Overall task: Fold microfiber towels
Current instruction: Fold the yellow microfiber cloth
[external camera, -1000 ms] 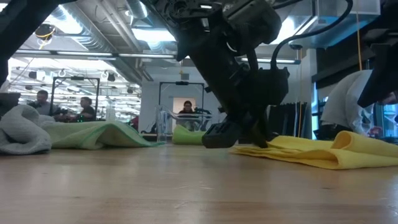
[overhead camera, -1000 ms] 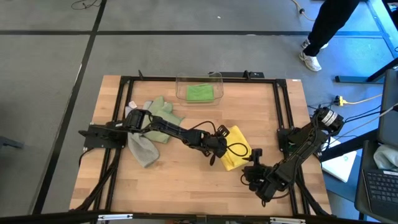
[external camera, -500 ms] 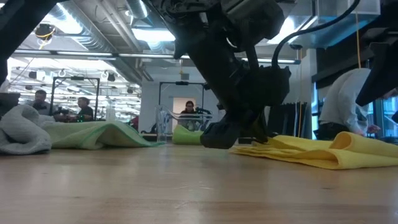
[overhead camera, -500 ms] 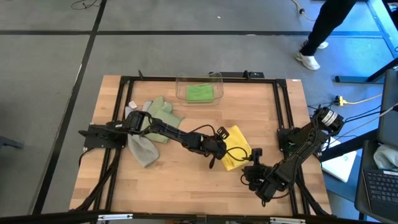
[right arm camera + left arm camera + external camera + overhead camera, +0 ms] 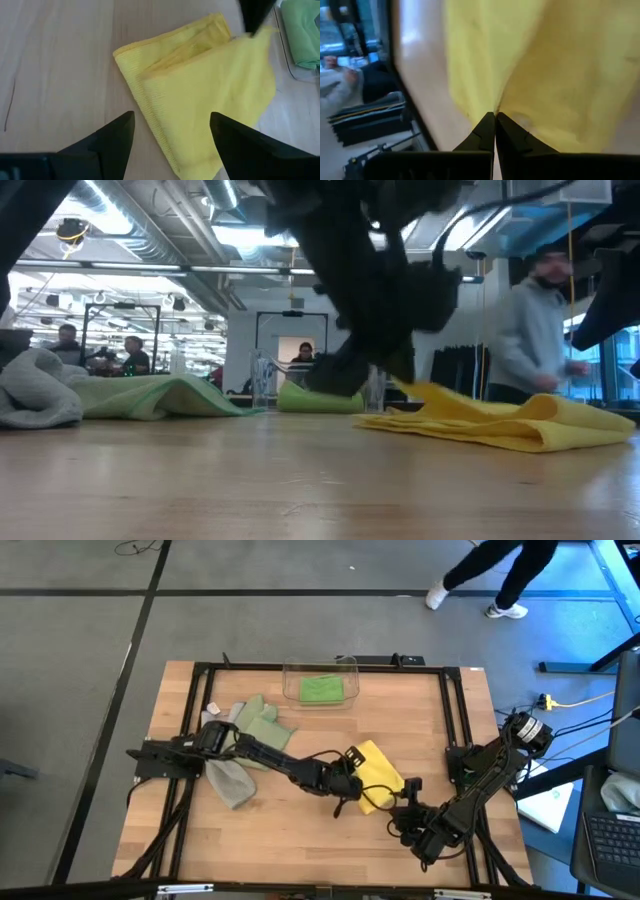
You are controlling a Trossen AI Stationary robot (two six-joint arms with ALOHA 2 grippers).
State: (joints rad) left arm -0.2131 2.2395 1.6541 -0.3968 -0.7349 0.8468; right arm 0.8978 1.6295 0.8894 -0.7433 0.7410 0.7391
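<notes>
The yellow towel (image 5: 380, 772) lies folded on the wooden table right of centre, with one corner raised. My left gripper (image 5: 352, 783) is shut on that corner at the towel's left side. My right gripper (image 5: 172, 117) hovers open just near-right of the towel (image 5: 200, 95), touching nothing. The pale sage towel (image 5: 260, 725) and the grey towel (image 5: 230, 780) lie crumpled at the left. The bright green towel (image 5: 322, 690) lies folded in the clear bin (image 5: 345, 665). My left gripper pinches the yellow towel's corner (image 5: 265, 32) between its two shut fingers (image 5: 487, 127), coming slanting down from the table's left. The cloth fans out from the fingertips (image 5: 545, 60). That corner (image 5: 415, 390) is lifted off the table; the rest lies flat. How many layers are pinched I cannot tell.
Black frame rails (image 5: 450, 720) run along the table's sides and far edge. A person (image 5: 530, 330) walks past beyond the table; others sit farther back in the room. Bare wood lies near the front edge (image 5: 290, 840).
My left gripper has risen and drawn back a little toward the table's left, tipping as it went. The yellow towel's corner has come up off the table with it, while the rest has stayed flat. A person has walked across behind the table.
</notes>
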